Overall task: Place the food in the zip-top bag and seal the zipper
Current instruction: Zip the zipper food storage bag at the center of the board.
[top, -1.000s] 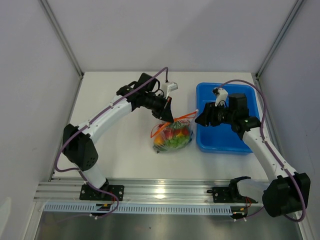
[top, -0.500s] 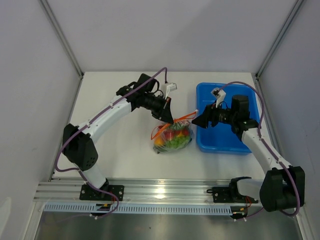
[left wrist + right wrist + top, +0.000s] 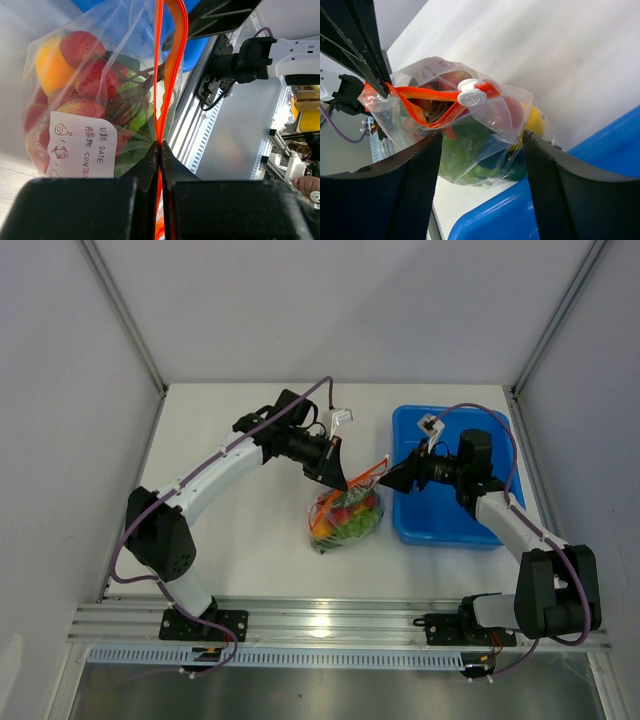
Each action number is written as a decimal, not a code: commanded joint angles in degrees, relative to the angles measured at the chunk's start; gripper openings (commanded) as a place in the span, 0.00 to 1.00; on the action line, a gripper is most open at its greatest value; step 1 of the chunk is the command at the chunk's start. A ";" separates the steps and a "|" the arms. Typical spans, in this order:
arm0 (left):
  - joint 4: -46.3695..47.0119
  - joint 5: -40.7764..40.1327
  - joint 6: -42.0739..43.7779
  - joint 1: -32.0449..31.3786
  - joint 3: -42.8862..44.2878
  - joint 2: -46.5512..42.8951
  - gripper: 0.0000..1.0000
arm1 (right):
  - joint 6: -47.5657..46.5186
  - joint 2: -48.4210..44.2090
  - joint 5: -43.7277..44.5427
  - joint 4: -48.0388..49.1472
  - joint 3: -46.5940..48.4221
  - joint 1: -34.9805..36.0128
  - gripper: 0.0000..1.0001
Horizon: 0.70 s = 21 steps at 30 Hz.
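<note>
The zip-top bag (image 3: pixel 346 517) is clear and full of food: red, green and yellow-orange toy pieces. It hangs from my left gripper (image 3: pixel 341 483), which is shut on the middle of the orange-red zipper (image 3: pixel 170 60). In the left wrist view the strip runs up from between the closed fingertips (image 3: pixel 152 152). My right gripper (image 3: pixel 392 480) is open at the right end of the bag's mouth. In the right wrist view the bag (image 3: pixel 490 135) sits between the fingers (image 3: pixel 410 185), the zipper (image 3: pixel 420 95) gapes in a loop, and a white slider (image 3: pixel 471 95) sits partway along it.
The blue tub (image 3: pixel 500 525) stands right of the bag, under my right arm; its rim also shows in the right wrist view (image 3: pixel 520 215). A white label (image 3: pixel 82 145) is on the bag's side. The metal rail (image 3: pixel 320 625) runs along the near edge.
My right gripper has moved slightly left at the bag's mouth. The bag has shifted slightly and hangs more upright under my left gripper.
</note>
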 commanded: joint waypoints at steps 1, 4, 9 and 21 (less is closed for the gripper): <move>1.89 2.93 -1.30 0.43 -0.62 -1.02 0.01 | 2.81 0.30 -4.04 8.98 -1.37 -0.14 0.62; 1.98 3.28 -1.74 0.69 -0.89 -1.02 0.01 | 4.83 0.39 -5.10 11.97 -1.99 -0.14 0.58; 2.86 4.34 -2.36 1.39 -2.03 -1.19 0.01 | 4.41 -0.93 -4.58 12.34 -2.08 -0.06 0.68; 1.98 4.43 -2.71 1.83 -2.20 -1.28 0.01 | 7.83 3.72 -8.00 17.77 -0.33 2.49 0.32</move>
